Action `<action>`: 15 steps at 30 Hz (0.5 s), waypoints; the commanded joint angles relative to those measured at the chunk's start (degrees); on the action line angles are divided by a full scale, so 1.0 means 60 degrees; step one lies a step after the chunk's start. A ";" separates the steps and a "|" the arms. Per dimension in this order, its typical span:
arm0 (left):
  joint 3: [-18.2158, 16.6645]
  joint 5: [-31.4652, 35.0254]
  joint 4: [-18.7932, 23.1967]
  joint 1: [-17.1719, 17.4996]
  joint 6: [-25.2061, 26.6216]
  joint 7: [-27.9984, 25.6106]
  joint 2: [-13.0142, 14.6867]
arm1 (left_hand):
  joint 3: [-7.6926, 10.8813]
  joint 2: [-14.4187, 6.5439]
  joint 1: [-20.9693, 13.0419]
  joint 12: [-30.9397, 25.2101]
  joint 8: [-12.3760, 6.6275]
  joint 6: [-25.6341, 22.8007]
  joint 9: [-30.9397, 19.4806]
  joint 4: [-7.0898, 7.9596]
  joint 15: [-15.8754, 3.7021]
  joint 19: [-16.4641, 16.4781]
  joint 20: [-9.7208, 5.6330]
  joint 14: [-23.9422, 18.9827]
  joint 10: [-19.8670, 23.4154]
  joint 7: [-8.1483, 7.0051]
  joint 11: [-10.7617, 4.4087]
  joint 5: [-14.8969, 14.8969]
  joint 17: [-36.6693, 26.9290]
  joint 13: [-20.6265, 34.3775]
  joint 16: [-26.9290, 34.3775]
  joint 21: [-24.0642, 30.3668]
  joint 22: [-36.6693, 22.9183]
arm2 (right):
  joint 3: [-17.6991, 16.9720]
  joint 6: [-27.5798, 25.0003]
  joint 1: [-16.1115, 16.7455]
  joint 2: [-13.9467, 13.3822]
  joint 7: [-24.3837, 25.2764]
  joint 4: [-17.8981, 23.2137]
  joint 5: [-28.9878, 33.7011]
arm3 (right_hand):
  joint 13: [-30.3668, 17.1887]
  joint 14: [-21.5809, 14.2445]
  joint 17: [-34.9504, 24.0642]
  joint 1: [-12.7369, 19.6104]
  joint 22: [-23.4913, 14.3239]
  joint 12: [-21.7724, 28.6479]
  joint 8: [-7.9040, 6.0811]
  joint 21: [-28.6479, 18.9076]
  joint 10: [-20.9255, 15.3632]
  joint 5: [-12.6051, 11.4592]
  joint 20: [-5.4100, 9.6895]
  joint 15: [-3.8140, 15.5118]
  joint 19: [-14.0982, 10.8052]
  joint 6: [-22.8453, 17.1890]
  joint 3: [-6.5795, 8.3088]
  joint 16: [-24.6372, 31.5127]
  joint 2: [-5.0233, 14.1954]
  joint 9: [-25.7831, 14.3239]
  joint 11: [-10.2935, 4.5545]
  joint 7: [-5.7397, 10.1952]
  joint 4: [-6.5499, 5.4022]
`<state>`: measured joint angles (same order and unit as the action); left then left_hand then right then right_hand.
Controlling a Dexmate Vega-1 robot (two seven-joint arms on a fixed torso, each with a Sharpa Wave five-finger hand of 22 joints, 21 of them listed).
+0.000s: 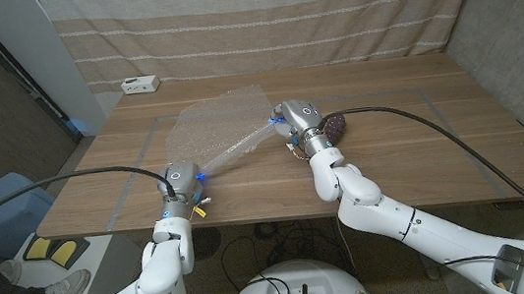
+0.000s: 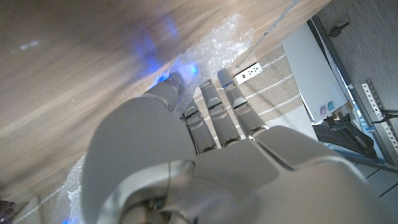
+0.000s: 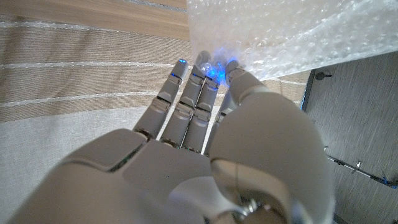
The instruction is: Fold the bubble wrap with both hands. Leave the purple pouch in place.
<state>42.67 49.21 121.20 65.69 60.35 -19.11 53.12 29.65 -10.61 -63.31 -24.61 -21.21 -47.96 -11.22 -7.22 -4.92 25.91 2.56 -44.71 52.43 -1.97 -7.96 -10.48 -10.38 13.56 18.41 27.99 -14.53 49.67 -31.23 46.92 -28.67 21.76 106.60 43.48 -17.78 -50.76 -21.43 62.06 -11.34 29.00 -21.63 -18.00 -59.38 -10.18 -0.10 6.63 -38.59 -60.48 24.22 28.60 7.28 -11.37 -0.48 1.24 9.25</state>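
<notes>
The bubble wrap (image 1: pixel 218 124) lies on the far left-centre part of the bench (image 1: pixel 421 149), its near edge lifted off the wood and stretched between the two hands. The left hand (image 1: pixel 183 179) pinches the wrap's near-left corner; the left wrist view shows the film caught at its fingertips (image 2: pixel 176 81). The right hand (image 1: pixel 300 119) grips the wrap's right corner, and the right wrist view shows the film gathered against its fingertips (image 3: pixel 202 62). The far portion of the sheet rests on the wood. The purple pouch (image 1: pixel 337 125) sits on the bench just beside the right hand, on the side away from the sheet, partly hidden by the wrist.

Judged stage: both corners secured, near edge raised, fold not yet laid over.

Risks. The film is thin and slick, so a fingertip pinch could slip if the hands pull apart too hard. Uneven travel of the two hands would leave a skewed fold. The right forearm passes close to the pouch; a sweep away from the sheet could nudge it, contrary to the task. The far edge is unweighted and may drag instead of staying put.

Surroundings. The bench is wood-grained, with faint tape lines. A white power strip (image 1: pixel 139 84) rests at its far left edge. A striped beige curtain (image 1: pixel 257 19) hangs behind. Black cables trail from both arms.
</notes>
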 commanded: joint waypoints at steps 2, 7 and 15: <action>-0.1072 -0.0279 0.1286 0.0603 -0.0189 -0.0249 0.0393 | 0.0154 -0.0066 0.0002 -0.0213 0.0080 -0.0073 -0.0037 0.0048 -0.0968 0.0095 0.0014 -0.0162 0.0441 0.0091 -0.0072 -0.0046 0.0026 0.0093 -0.0060 0.0120 -0.0046 | -0.0294 -0.0001 0.0456 -0.0731 -0.0459 0.0737 -0.0215 | -0.0038 0.0094 -0.0025 0.0075 -0.0027 0.0025 -0.0027 -0.0020 0.0040 -0.0018 0.0023 0.0597 0.0148 -0.0150 0.0111 -0.0103 0.0013 -0.0011 -0.0075 -0.0030 -0.0023; -0.1704 -0.0821 0.1916 0.1050 -0.0609 -0.0301 0.0598 | 0.0205 -0.0042 0.0020 -0.0237 0.0097 -0.0115 -0.0041 0.0056 -0.0971 0.0106 -0.0023 -0.0211 0.0502 0.0106 -0.0099 -0.0039 0.0045 0.0127 -0.0108 0.0168 -0.0052 | -0.0557 0.0205 0.0899 -0.0665 0.0637 0.0776 -0.0122 | -0.0059 0.0091 -0.0026 0.0061 -0.0027 0.0028 -0.0007 -0.0004 0.0083 -0.0018 0.0025 0.0602 0.0226 -0.0133 0.0141 -0.0148 0.0010 -0.0014 -0.0082 -0.0023 -0.0027; -0.2432 -0.1618 0.2640 0.1566 -0.1388 -0.0168 0.0952 | 0.0313 0.0010 -0.0002 -0.0266 0.0119 -0.0213 -0.0046 -0.0001 -0.0979 0.0107 -0.0070 -0.0278 0.0566 0.0191 -0.0129 -0.0055 0.0080 0.0185 -0.0206 0.0241 -0.0058 | -0.0785 0.1009 0.1120 -0.0412 0.2061 0.0429 -0.0154 | -0.0085 0.0098 -0.0059 0.0049 -0.0025 0.0048 0.0006 -0.0003 0.0093 -0.0014 0.0027 0.0623 0.0268 -0.0132 0.0163 -0.0177 0.0008 -0.0017 -0.0091 0.0006 -0.0029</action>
<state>33.73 44.43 131.11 71.27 56.70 -20.32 56.48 31.14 -10.60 -63.30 -24.61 -20.64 -48.99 -11.36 -7.16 -5.12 26.12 2.34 -45.76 52.83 -1.14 -7.55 -10.31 -9.86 14.43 17.52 29.06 -14.79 46.73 -29.87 51.34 -31.75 25.71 110.08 42.90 -17.97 -50.10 -21.52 61.99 -11.33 29.01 -21.41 -17.99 -58.93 -10.15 0.08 6.67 -37.36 -60.69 24.90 27.73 7.20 -11.38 -0.93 1.45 9.05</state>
